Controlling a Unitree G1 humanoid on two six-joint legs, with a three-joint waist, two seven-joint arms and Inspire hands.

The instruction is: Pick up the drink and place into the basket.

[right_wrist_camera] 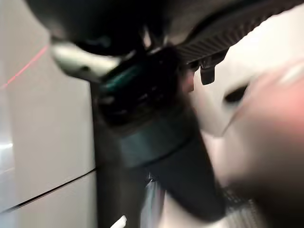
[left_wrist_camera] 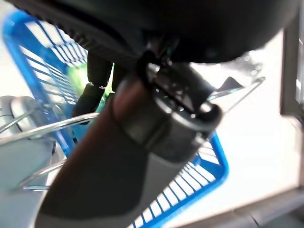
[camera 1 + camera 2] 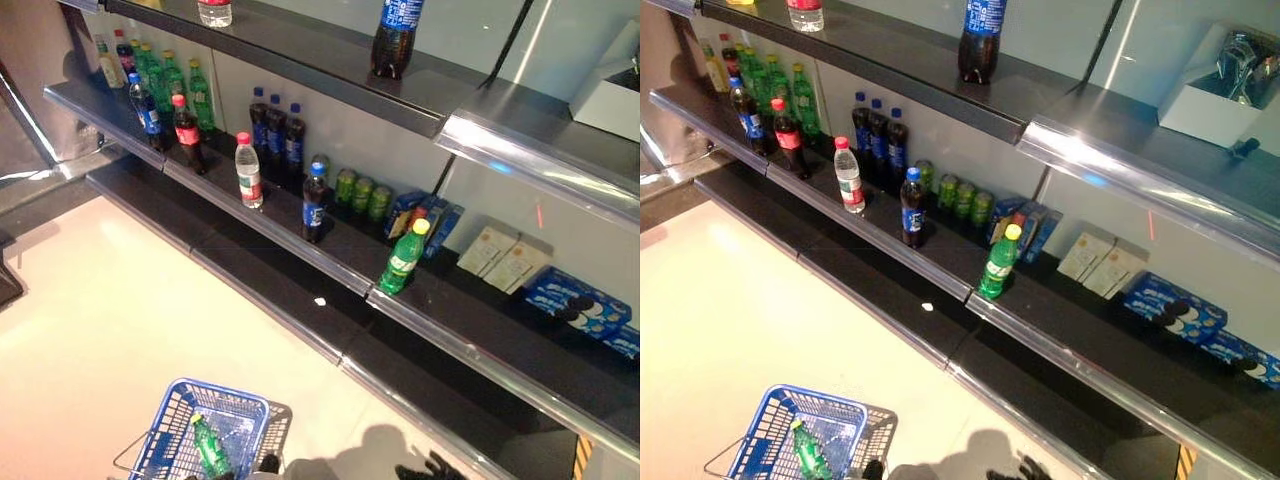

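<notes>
The blue basket (image 3: 178,428) hangs low at the left, off the floor, with a green bottle (image 3: 211,450) lying in it. My left hand (image 3: 266,464) is shut on its thin wire handles (image 2: 47,127); the left wrist view shows my thumb (image 2: 142,142) over the blue basket (image 2: 211,173). My right hand (image 3: 427,468) is low, in front of the bottom shelf, with relaxed fingers and nothing in it. A green bottle with a yellow cap (image 3: 404,258) stands at the middle shelf's front edge, well above and beyond my right hand.
The middle shelf (image 3: 330,262) also holds a dark cola bottle with a blue cap (image 3: 314,204), a clear water bottle (image 3: 248,171), green cans (image 3: 362,193) and blue boxes (image 3: 580,303). A dark bottle (image 3: 395,36) stands on the top shelf. Pale floor (image 3: 110,320) lies at the left.
</notes>
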